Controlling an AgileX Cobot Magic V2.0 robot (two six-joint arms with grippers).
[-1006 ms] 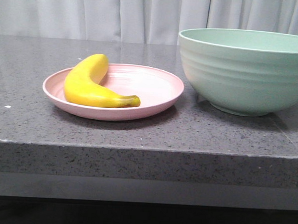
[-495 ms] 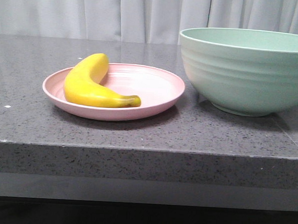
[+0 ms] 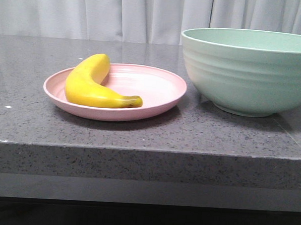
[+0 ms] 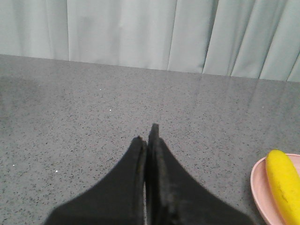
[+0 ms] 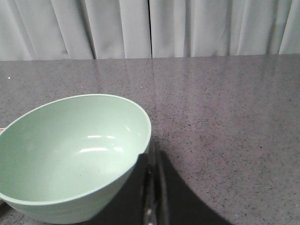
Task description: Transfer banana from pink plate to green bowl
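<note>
While the banana (image 3: 94,84) lies on the pink plate (image 3: 156,95), both grippers rest with their fingers pressed together and hold nothing.

Front view: the curved yellow fruit occupies the left half of the plate, its dark stem tip pointing toward the plate's middle and its blunt end resting against the far left rim. The green bowl (image 3: 248,72) stands just to the right of the plate on the grey speckled surface (image 3: 139,134), with a narrow gap between the two rims; the bowl's interior, seen in the right wrist view, contains nothing. Left gripper (image 4: 147,133) hovers over bare surface to the left of the plate, well apart from the fruit. Right gripper (image 5: 152,161) is raised higher than the bowl. Pale curtains (image 3: 95,14) hang behind the surface.
</note>
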